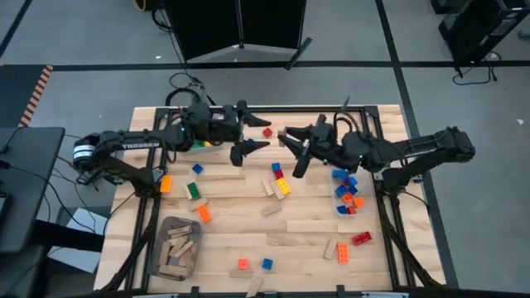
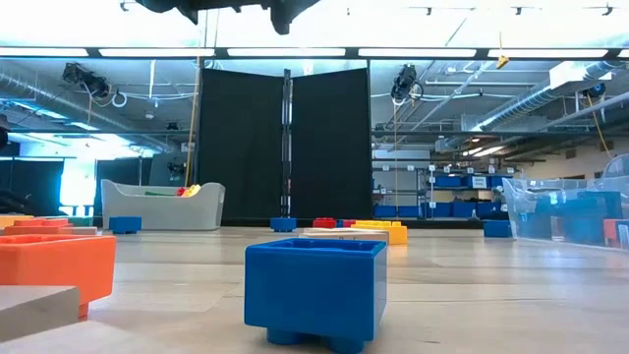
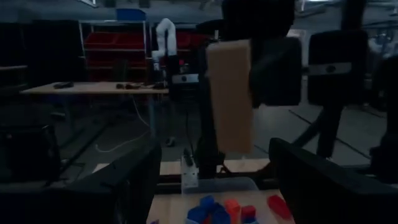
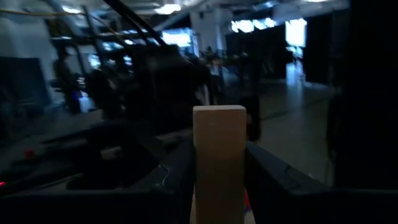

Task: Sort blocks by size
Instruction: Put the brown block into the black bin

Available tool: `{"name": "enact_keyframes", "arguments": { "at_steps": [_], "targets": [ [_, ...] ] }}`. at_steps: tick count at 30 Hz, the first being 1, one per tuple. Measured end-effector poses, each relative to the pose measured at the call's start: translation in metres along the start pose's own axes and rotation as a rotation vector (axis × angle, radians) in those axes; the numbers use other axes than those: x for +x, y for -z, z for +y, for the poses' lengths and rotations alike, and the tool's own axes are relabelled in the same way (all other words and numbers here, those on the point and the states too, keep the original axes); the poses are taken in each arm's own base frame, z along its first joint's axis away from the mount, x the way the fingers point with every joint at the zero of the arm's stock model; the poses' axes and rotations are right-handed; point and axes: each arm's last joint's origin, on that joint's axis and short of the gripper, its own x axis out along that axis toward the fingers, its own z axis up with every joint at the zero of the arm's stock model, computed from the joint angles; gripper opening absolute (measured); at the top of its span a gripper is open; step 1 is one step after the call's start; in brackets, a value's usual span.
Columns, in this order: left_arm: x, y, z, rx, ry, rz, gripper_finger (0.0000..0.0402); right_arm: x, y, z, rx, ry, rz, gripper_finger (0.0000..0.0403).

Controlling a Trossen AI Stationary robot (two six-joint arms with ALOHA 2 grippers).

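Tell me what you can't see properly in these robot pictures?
- Low view: both grippers cut off by the top edge.
- High view: the wooden piece in the right gripper is hidden among its dark fingers.
- Left wrist view: the left gripper shows only as dark blur.
- High view: pieces in the grey bin too small to count.

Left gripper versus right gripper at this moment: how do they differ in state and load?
The left gripper stands open and holds nothing; the right gripper is shut on a tan wooden block, which stands upright between its fingers. The left gripper faces right across the table, toward that block; the right gripper faces left. Both hang raised over the table's far middle, tips close but apart.
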Motion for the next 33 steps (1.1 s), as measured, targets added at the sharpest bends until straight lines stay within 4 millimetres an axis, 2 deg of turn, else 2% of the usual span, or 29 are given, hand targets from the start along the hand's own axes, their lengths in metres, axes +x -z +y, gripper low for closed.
{"name": "enact_keyframes", "arguments": {
  "at_steps": [8, 13, 18, 33],
  "targets": [
    [0.021, 0.016, -0.003, -0.219, 0.049, -0.056, 0.0303, 0.005, -0.003, -0.006, -0.024, -0.108, -0.005, 0.0122],
    [0.027, 0.018, -0.006, -0.27, 0.143, -0.107, 0.0303, 0.005, -0.002, -0.006, -0.048, -0.117, -0.002, 0.0122],
    [0.027, 0.017, -0.007, -0.297, 0.147, -0.116, 0.0301, 0.006, -0.001, -0.006, -0.06, -0.169, 0.012, 0.0122],
    [0.03, 0.019, -0.011, -0.226, 0.113, -0.122, 0.0221, 0.014, -0.003, -0.02, -0.011, -0.238, 0.025, 0.0122]
  ]
}}
